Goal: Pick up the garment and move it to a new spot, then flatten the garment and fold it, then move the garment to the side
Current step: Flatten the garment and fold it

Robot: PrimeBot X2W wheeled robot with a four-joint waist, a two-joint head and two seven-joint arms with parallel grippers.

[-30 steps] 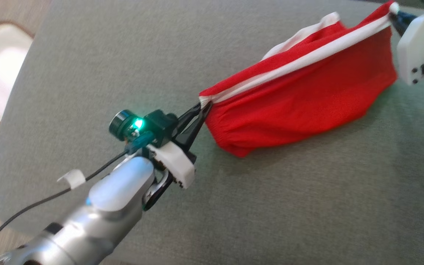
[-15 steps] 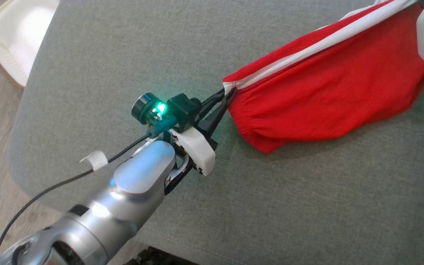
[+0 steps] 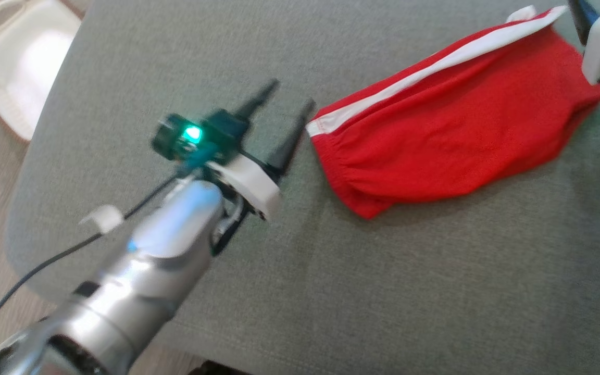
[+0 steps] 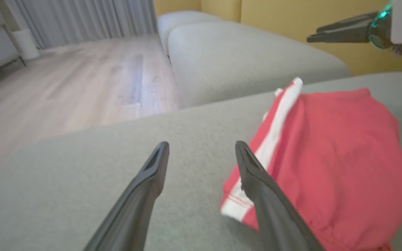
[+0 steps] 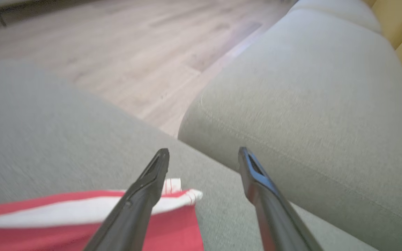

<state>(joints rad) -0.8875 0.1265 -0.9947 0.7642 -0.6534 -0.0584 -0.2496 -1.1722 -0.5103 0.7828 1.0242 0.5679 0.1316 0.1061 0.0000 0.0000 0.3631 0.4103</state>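
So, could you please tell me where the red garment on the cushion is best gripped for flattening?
Probably the white-striped edge of the red garment, pinched at its two end corners, each from its own outer side: that seam is straight and exposed, while the body lies bunched on the cushion.

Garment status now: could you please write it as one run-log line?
garment: lying on sofa, not held | left gripper: open, at one end | right gripper: open, at other end | next: likely flatten

garment (image 3: 451,140): matt knit cloth | cushion (image 3: 383,286): coarse woven fabric | floor (image 4: 65,87): smooth wood
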